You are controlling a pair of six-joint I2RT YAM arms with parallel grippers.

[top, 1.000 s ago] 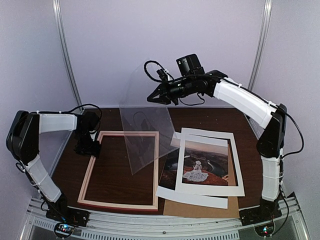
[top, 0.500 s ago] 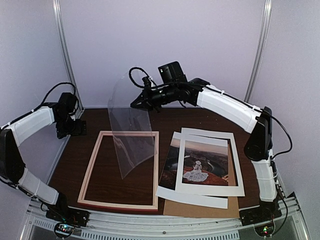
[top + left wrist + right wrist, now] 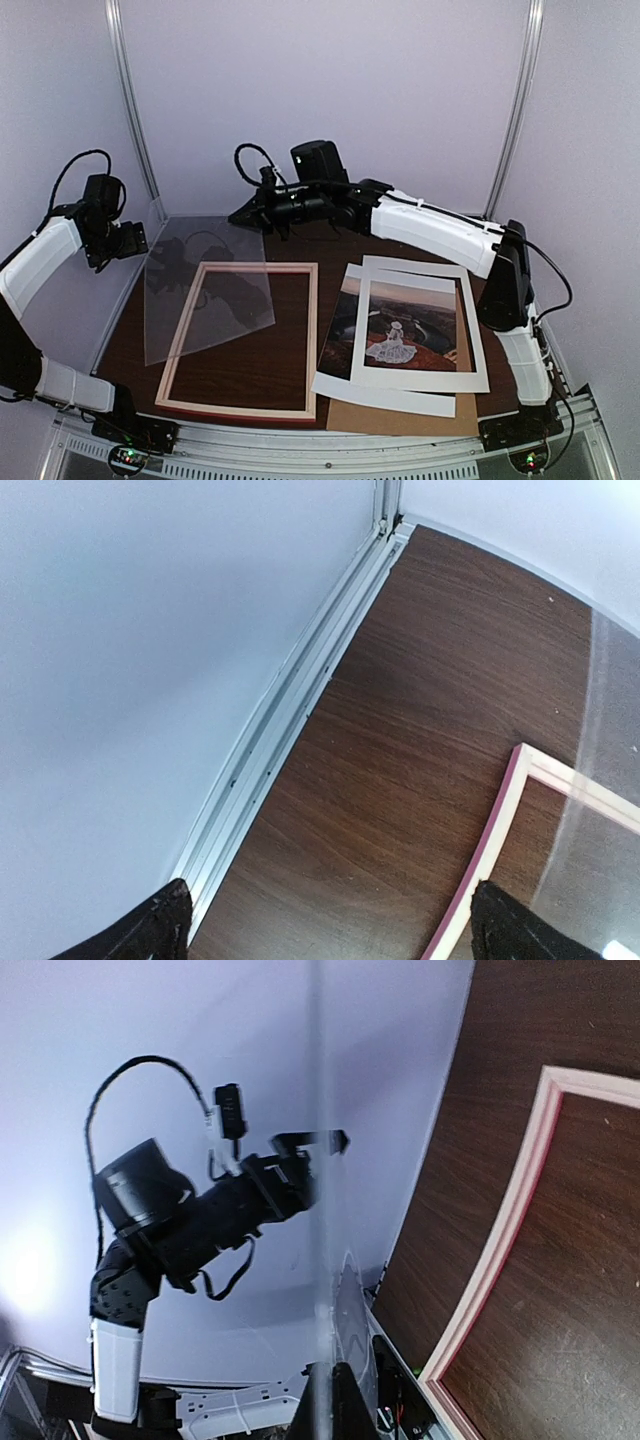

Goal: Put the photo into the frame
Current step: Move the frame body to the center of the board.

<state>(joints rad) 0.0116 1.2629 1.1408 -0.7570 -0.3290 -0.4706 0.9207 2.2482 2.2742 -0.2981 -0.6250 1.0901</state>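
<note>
Photo print (image 3: pixel 400 325) (dark landscape, white-dressed figure) is parked under a white window mat (image 3: pixel 472 340) beside the pink rectangular frame (image 3: pixel 235 408); clear plastic sheet (image 3: pixel 200 300) is pinched over its left side by right claw (image 3: pixel 243 215), presumably to lay it into the frame, left claw (image 3: pixel 330 920) spread wide.

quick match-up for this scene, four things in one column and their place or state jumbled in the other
Things:
1. photo
2. frame
3. clear sheet
4. left gripper

Places or states:
a. open, holding nothing
b. pinched in the shut right gripper
c. lying under the white mat
d. flat, pink moulding, left of the photo

Pairs: 1-c, 2-d, 3-b, 4-a
</note>
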